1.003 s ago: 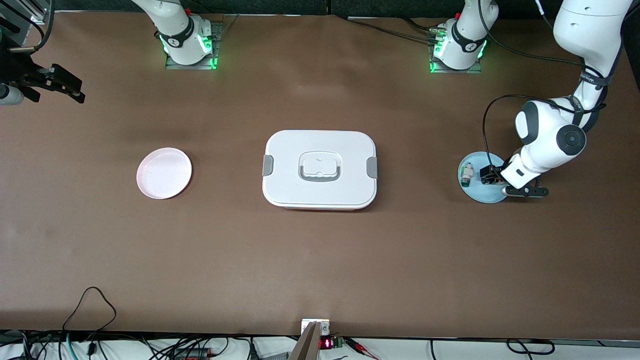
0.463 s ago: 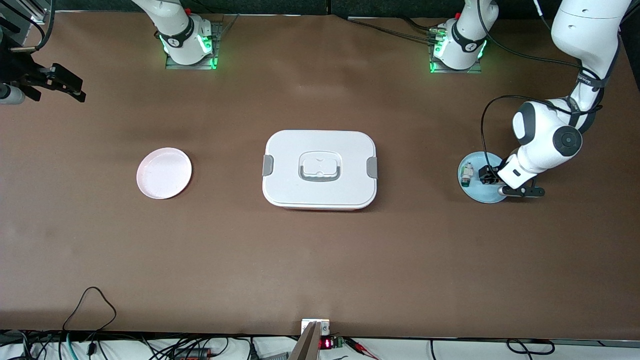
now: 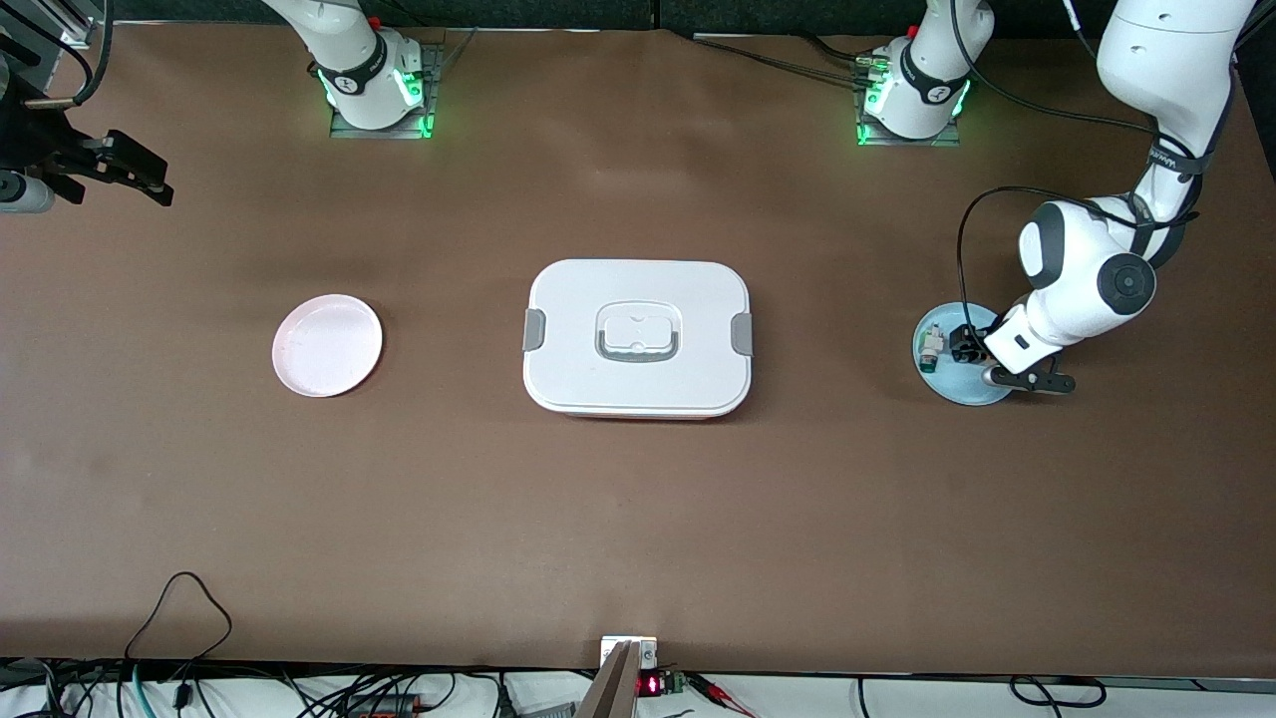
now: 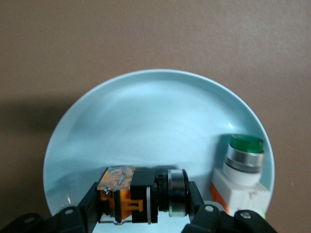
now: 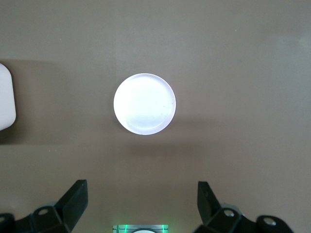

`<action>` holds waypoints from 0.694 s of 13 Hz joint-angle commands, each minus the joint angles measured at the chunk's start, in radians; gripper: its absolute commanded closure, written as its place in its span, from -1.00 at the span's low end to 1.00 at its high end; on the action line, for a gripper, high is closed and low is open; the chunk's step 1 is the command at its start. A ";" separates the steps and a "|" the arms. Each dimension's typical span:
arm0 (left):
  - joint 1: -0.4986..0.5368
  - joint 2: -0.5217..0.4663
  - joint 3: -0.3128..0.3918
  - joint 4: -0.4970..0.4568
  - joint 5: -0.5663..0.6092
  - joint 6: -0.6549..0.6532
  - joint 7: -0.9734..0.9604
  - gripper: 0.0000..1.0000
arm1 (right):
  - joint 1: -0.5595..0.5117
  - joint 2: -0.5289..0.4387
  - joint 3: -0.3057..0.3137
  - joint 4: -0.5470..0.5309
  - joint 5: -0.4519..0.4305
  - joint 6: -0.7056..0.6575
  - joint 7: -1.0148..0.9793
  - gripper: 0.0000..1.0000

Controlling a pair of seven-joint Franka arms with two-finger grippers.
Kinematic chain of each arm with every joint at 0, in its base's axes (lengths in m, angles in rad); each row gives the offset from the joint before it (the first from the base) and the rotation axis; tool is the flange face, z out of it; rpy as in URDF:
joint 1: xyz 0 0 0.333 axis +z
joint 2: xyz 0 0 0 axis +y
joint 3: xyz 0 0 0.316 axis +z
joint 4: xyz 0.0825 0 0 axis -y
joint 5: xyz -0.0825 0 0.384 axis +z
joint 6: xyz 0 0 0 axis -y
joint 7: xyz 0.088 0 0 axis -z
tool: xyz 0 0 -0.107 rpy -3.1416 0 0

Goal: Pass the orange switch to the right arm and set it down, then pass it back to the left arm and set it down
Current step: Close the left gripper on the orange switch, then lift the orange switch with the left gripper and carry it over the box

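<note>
Both arms [image 3: 1087,284] are glossy white with rounded shells and dark grey discs at the joints. Each base [image 3: 912,95] is ringed by a black band with a white mark, glows green at its foot and sits on a grey plate. A thin black cable loops along the left arm's forearm; a grey strap circles the link above it. The fingers [image 4: 82,213] are matt black and angular, each with a small silver screw; the wrist looks silver, though little shows.

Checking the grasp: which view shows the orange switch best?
Left wrist view: the orange switch sits low in the frame, clamped in the left tool over the blue plate. Front view shows only a dark speck. Right wrist view misses it.
</note>
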 commanded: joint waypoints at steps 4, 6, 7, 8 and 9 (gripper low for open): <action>0.009 -0.163 -0.066 0.120 -0.135 -0.473 0.033 0.67 | 0.004 0.036 -0.002 0.027 0.014 -0.021 -0.010 -1.00; 0.009 -0.224 -0.130 0.169 -0.195 -0.669 0.011 0.78 | -0.003 0.038 -0.002 0.026 0.017 -0.021 -0.007 -1.00; 0.009 -0.243 -0.150 0.201 -0.221 -0.752 -0.031 0.81 | -0.007 0.045 -0.004 0.026 0.017 -0.018 -0.007 -1.00; 0.006 -0.249 -0.169 0.256 -0.256 -0.867 -0.133 0.82 | -0.007 0.065 -0.005 0.026 0.017 -0.010 -0.007 -1.00; 0.006 -0.247 -0.196 0.318 -0.287 -0.967 -0.220 0.82 | -0.004 0.090 -0.005 0.027 0.017 -0.006 -0.007 -1.00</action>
